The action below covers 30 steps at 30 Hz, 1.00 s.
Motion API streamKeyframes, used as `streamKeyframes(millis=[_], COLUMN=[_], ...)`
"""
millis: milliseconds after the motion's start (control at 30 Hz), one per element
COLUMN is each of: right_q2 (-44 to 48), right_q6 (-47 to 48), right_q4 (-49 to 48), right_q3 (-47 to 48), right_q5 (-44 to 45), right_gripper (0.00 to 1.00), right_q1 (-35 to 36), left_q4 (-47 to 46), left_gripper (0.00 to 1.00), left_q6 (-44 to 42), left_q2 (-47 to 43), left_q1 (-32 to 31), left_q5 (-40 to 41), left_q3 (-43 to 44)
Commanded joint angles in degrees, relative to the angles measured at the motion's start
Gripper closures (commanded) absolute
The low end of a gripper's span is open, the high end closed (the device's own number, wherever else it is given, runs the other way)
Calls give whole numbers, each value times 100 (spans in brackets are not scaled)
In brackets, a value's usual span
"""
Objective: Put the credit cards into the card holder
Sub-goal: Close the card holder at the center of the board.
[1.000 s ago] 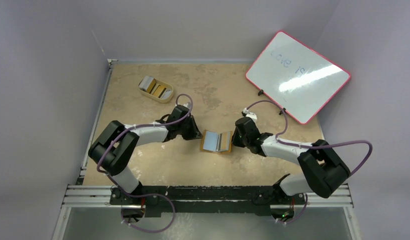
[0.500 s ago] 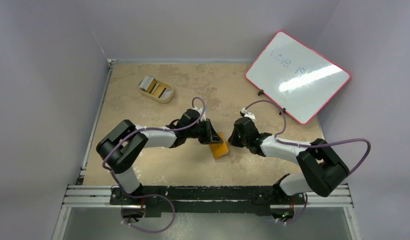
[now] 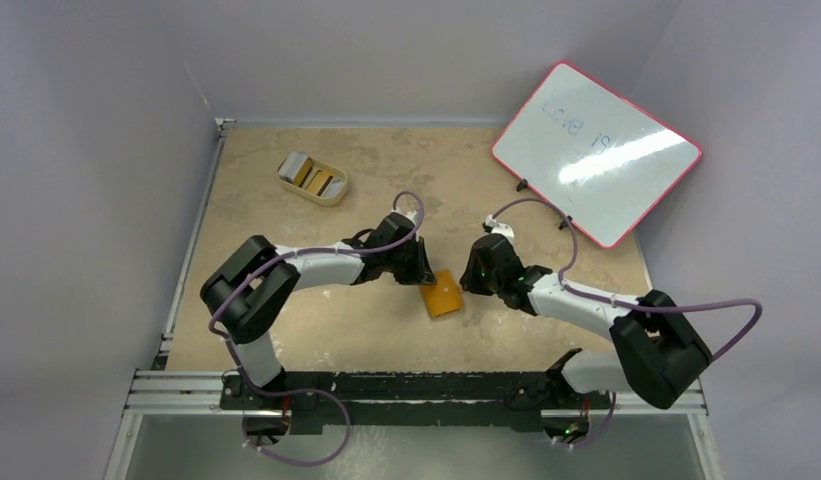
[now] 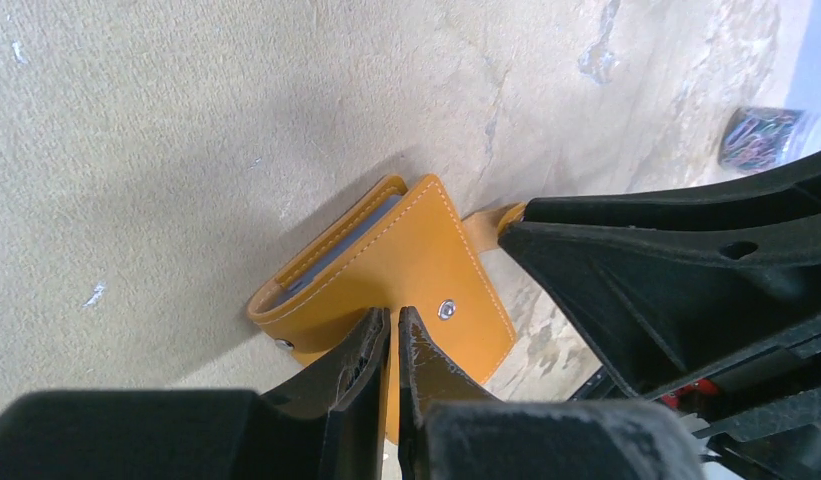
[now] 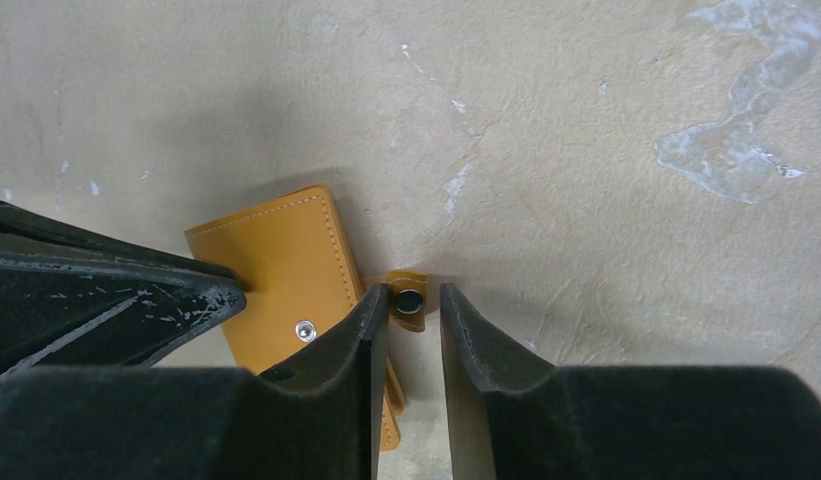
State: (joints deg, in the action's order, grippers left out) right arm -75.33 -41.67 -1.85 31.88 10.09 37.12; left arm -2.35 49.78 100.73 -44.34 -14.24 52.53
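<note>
Top view, wallet [image 3: 443, 294]: orange-tan, folded shut, flat on the table [image 3: 286, 330] at the centre of the frame, tilted a little.
Top view, cards [image 3: 316, 180]: grey and gold-brown, standing on edge in a cream oval tray [image 3: 336, 198], upper left, well apart from the wallet.
Top view, left gripper [image 3: 423, 272]: at the wallet's upper left corner. The arm bends at lower left and its forearm reaches right.
Top view, right gripper [image 3: 469, 280]: just right of the wallet. The arm bends at lower right and its forearm reaches up and left.
Top view, whiteboard [image 3: 596, 152]: red-edged, upper right, faint writing on it.
Left wrist view, wallet [image 4: 406, 260]: closed, white stitching along the edges, grey-blue lining showing at the fold, a metal snap [image 4: 446, 310] on the cover.
Left wrist view, left gripper [image 4: 394, 325]: fingers nearly together with only a slit between, tips over the wallet's near edge. Whether they pinch it cannot be told.
Right wrist view, wallet [image 5: 286, 265]: left of centre, its strap tab [image 5: 410, 298] sticking out to the right.
Right wrist view, right gripper [image 5: 411, 310]: jaws a narrow gap apart, the tab lying between the tips. Whether they clamp it cannot be told.
</note>
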Motion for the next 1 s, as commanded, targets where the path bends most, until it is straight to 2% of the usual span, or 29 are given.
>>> streamKeyframes(millis=[0,267,467,600,767,967], right_q2=[3,-4,15,148,238,-36], right_q6=[123,256,278,507,755,882], right_q4=[240,-152,-195,-392,-850,-976], right_q3=[245,175,154,150,-22,-50], right_q5=[229,-238,-342,-413,-1234,-1694], right_gripper=[72,77,85,87,87,87], right_q1=[14,14,14,14,14,28], left_q4=[367,428,385,387,385,334], left_gripper=[92,92,92,92,92,92], left_q6=[-442,-513,-521,-531,-541,-553], left_q2=[106,153,204,195,171,149], left_q1=[-79,-92,-91,-93,-92,-99], left_q5=[422,624,654,692,730,748], left_q3=[168,162,164,176,170,162])
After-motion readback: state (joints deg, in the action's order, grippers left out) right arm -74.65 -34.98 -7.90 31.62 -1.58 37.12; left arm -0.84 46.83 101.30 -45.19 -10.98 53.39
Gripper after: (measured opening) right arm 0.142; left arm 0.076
